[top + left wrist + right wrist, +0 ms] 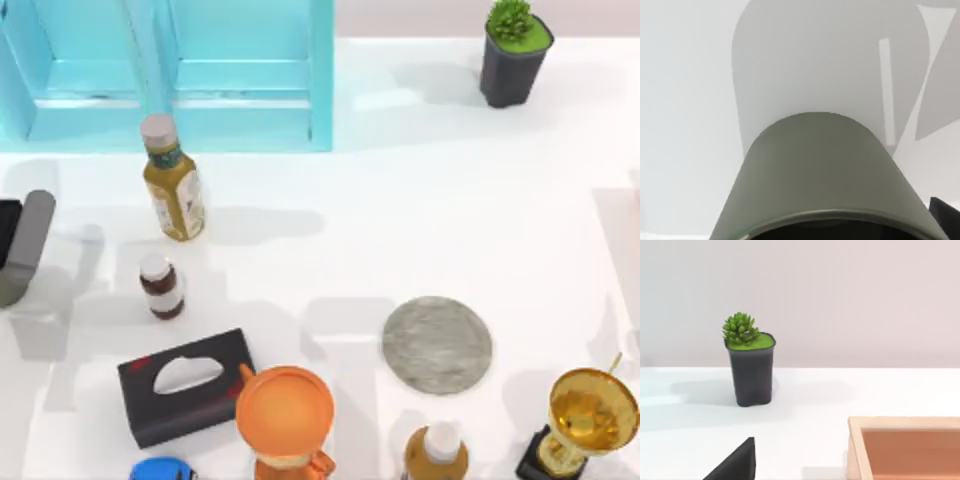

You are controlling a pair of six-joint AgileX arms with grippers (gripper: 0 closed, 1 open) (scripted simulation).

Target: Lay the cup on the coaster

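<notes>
Two arms: an AgileX pair works at a white table [420, 230] crowded with household items.
Left gripper [8, 232]: at the far left edge of the table in the top view, closed on the cup.
Cup [28, 245]: dull grey-green and handleless, held in the left claw. In the left wrist view the cup [825, 170] looms close to the lens, its rim nearest the camera, and its shadow falls on the bare tabletop beyond.
Coaster [437, 344]: a mottled grey disc lying flat right of centre, towards the near edge. It sits bare and well apart from the cup.
Right arm: over the table's right side, its wrist camera facing the potted plant [750, 365]. Whether its claw is open or closed cannot be told.
Near the coaster: an orange mug [285, 412] to its left, a gold trophy [590, 415] to its right, and a capped bottle [437, 452] just below it.
Left half: a black tissue box [185, 385], a small brown bottle [161, 286] and a taller yellow-green bottle [174, 180].
Far side: a light-blue cabinet [240, 70] at the left and the plant [513, 55] at the far right corner.
Right wrist view: a wooden tray [905, 447] on the table, nearer the camera than the plant.
</notes>
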